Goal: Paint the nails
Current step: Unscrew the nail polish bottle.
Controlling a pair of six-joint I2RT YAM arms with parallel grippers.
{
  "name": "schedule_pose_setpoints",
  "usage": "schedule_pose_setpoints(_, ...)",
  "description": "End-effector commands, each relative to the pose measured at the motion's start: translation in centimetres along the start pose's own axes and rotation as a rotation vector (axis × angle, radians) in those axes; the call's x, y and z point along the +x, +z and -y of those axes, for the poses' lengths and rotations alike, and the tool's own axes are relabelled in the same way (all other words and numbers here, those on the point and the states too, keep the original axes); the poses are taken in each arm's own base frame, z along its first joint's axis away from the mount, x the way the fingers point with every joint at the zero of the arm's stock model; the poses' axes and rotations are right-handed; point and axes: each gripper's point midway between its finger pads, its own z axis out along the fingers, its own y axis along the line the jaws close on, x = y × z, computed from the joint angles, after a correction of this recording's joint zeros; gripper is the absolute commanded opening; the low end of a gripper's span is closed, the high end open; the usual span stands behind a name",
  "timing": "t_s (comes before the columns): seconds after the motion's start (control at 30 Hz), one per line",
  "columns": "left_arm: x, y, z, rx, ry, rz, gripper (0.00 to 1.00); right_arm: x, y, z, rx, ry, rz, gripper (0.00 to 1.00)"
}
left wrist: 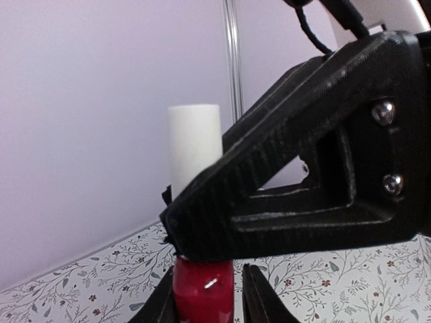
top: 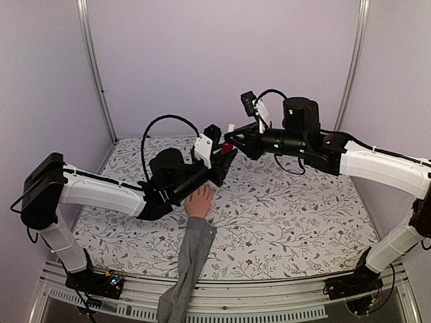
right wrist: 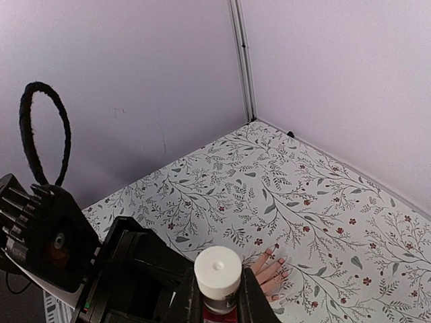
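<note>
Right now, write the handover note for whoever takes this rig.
Left gripper: part open around the red polish bottle, held above the table.
Right gripper: shut on the white cap, which sits over the bottle.
Mannequin hand: flat on the table below, fingers spread; nails too small to judge.
Done: bottle raised, cap gripped.
Left: take the cap off, paint the nails.

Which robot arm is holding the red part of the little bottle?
Neither yet: the left arm's jaws are part open around the red bottle, while the right arm has its jaws pinching only the white cap on top.
</note>
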Motion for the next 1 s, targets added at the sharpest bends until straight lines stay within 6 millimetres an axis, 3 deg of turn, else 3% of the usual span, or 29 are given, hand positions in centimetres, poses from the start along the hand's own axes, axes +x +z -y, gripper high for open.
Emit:
schedule_pose_setpoints(0.0, -0.5, 0.4, 0.0, 0.017, -0.017, 0.011, 0.32, -0.8, 0.5, 0.0, 0.025, -0.035, 0.010, 0.00)
schedule_pose_setpoints(0.23, -0.4, 0.4, -0.4, 0.017, -0.035, 0.011, 0.30, -0.4, 0.9, -0.1, 0.033, -0.045, -0.003, 0.00)
schedule_pose_setpoints(0.47, -0.3, 0.3, -0.7, 0.030, -0.053, 0.011, 0.20, -0.6, 0.8, 0.1, 0.050, -0.055, 0.001, 0.00)
schedule_pose_setpoints(0.6, -0.1, 0.2, -1.0, 0.057, -0.108, 0.014, 0.08, -0.5, 0.9, -0.2, 0.044, -0.072, 0.001, 0.00)
schedule_pose_setpoints(0.67, -0.2, 0.0, -1.0, 0.088, -0.132, 0.023, 0.00, -0.5, 0.9, -0.6, 0.024, -0.082, 0.004, 0.00)
schedule_pose_setpoints(0.97, -1.9, -1.9, 1.7, 0.351, -0.134, 0.113, 0.00, -1.0, 0.0, -3.9, -0.132, -0.175, 0.030, 0.00)
